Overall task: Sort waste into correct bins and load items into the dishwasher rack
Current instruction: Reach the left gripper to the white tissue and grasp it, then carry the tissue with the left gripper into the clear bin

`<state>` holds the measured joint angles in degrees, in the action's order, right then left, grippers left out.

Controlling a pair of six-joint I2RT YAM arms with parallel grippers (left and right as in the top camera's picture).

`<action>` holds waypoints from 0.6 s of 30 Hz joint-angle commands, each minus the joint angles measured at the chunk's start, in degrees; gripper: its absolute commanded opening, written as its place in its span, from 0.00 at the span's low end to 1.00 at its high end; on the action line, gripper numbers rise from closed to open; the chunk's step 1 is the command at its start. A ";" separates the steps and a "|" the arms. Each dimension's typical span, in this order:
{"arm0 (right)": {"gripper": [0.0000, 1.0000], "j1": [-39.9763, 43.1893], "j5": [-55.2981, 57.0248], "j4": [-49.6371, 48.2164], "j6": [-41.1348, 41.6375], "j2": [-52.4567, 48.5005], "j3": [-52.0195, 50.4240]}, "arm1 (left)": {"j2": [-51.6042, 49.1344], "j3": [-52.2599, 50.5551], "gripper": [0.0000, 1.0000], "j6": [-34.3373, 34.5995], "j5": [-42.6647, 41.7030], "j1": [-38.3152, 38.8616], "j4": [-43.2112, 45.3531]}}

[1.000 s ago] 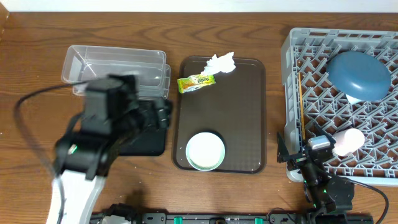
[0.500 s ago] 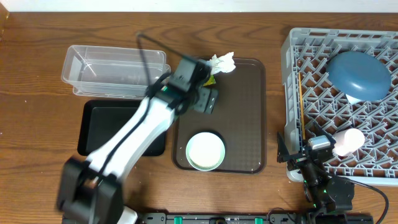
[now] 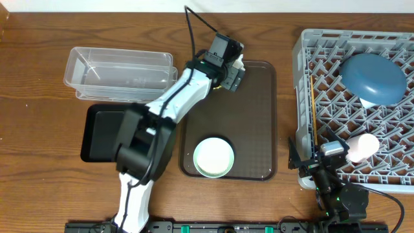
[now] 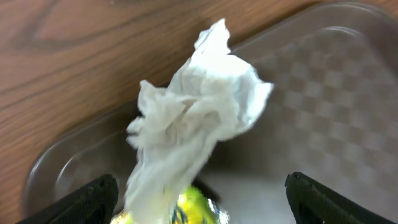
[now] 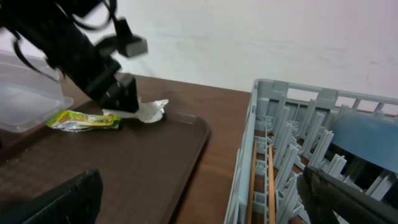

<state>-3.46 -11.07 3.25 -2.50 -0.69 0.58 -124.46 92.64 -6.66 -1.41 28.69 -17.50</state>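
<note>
hovering over tissue (image 4: 199, 112) at middle of tray (image 3: 255, 123) far edge, left gripper (image 3: 231, 72), jaws spread wide, wrapper (image 4: 189, 208) touching tissue, right gripper (image 3: 303, 162) at rack (image 3: 323, 90) near edge, jaws spread, empty

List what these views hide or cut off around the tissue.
Wrapper: left wrist view, mostly under the tissue and cut by the bottom edge; overhead, hidden under the left arm.
Tissue: overhead, mostly covered by the left gripper.
Black tray: overhead, partly under the left arm.
</note>
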 commanded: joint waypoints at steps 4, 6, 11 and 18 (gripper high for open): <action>0.99 0.55 0.13 -0.07 0.74 0.35 -0.26 | -5.29 1.01 0.68 -2.05 3.58 0.02 2.36; 0.99 0.55 0.13 -0.07 0.74 0.35 -0.26 | -5.44 1.01 0.55 -1.62 3.58 0.13 2.12; 0.99 0.55 0.13 -0.07 0.74 0.35 -0.26 | -2.21 1.03 0.29 2.93 3.58 0.17 1.92; 0.99 0.55 0.13 -0.04 0.74 0.35 -0.26 | 11.63 1.03 0.14 10.12 3.65 -0.33 -3.34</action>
<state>-3.46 -11.05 3.22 -2.50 -0.69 0.58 -123.46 92.60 -1.23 1.72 28.77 -18.63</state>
